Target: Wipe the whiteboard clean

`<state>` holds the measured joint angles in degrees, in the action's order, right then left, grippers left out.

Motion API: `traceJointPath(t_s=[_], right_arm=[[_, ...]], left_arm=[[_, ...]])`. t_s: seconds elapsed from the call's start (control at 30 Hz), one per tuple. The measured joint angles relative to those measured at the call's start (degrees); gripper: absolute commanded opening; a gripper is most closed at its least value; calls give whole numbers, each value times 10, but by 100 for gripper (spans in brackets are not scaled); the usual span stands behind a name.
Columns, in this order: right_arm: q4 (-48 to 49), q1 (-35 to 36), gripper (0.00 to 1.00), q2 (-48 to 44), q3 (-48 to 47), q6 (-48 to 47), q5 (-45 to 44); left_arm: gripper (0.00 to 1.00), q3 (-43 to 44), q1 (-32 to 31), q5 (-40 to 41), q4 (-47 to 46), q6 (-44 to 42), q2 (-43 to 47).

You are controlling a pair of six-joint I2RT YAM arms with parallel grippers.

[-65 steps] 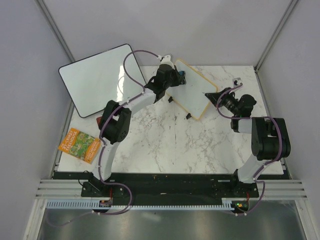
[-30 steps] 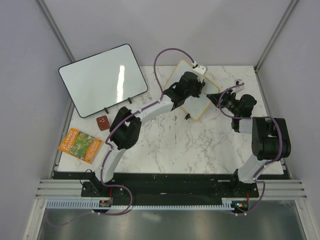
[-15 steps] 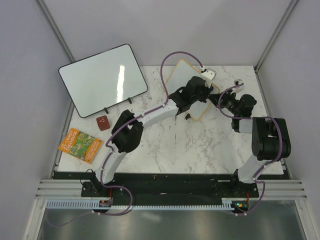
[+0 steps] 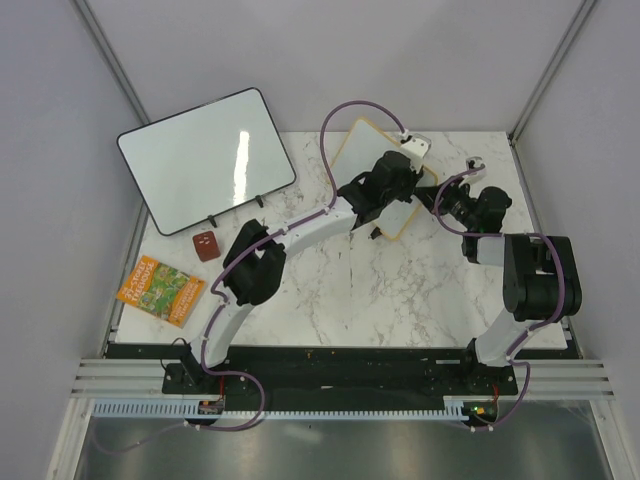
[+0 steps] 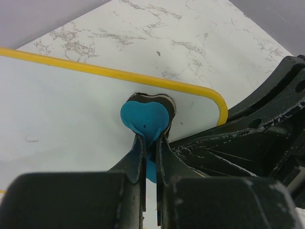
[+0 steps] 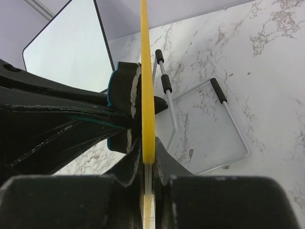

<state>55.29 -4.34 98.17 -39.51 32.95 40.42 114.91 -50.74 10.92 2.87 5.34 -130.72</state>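
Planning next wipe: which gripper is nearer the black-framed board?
Left. The left gripper presses the eraser on the whiteboard, right of the black-framed board; the right gripper clamps the whiteboard's edge farther right.

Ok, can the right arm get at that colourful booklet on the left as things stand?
Probably not. The right pincer is shut on the edge of the whiteboard, and the booklet lies at the far left, beyond the left arm, stretched across with the left pincer shut on the blue eraser.

I log the whiteboard: white face, yellow frame. Eraser: bright blue, dark rim. Tabletop: white marble, grey veining. Larger board: black frame. Booklet: orange and green print.
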Motion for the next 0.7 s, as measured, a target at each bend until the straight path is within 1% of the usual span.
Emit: traceJointPath(t_s=[0.2, 0.47, 0.7], right_arm=[[-1, 4, 0, 0, -1, -2, 0], [-9, 6, 0, 0, -1, -4, 0], [-15, 6, 0, 0, -1, -7, 1]], left_arm=[[2, -10, 2, 15, -9, 1, 3], [2, -53, -5, 17, -49, 2, 15], [2, -97, -13, 26, -54, 8, 30]])
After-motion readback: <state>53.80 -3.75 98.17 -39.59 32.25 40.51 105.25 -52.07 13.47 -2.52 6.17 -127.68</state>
